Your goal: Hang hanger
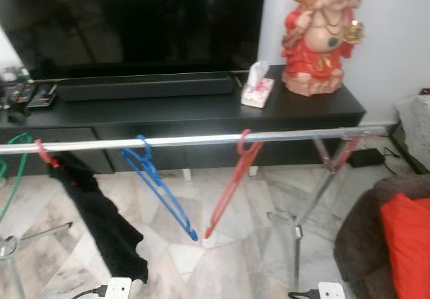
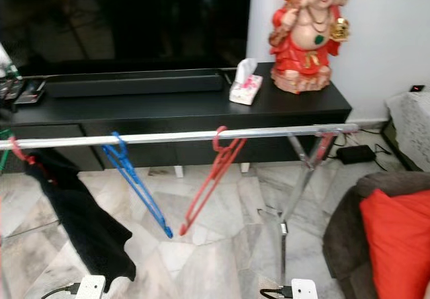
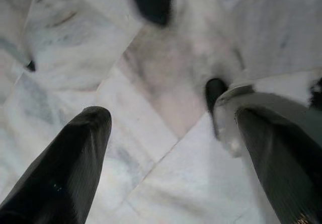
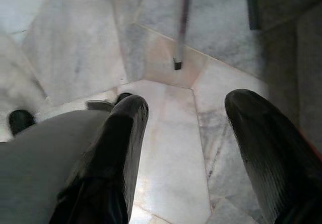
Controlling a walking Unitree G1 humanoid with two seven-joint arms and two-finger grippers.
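Right wrist view: right gripper (image 4: 186, 128) spread, far from red hanger (image 1: 232, 185)

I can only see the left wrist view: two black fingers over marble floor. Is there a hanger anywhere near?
Observer: Yes. A blue hanger and a red hanger hang on a silver rail ahead.
Operator: Is the other gripper holding anything?
Observer: No. The right gripper is open over bare floor.
Operator: Any clothes hanging up?
Observer: A black garment hangs near the rail's left end.

Bare rail (image 1: 195, 140) between blue hanger (image 1: 158, 185), red hanger (image 1: 232, 185)
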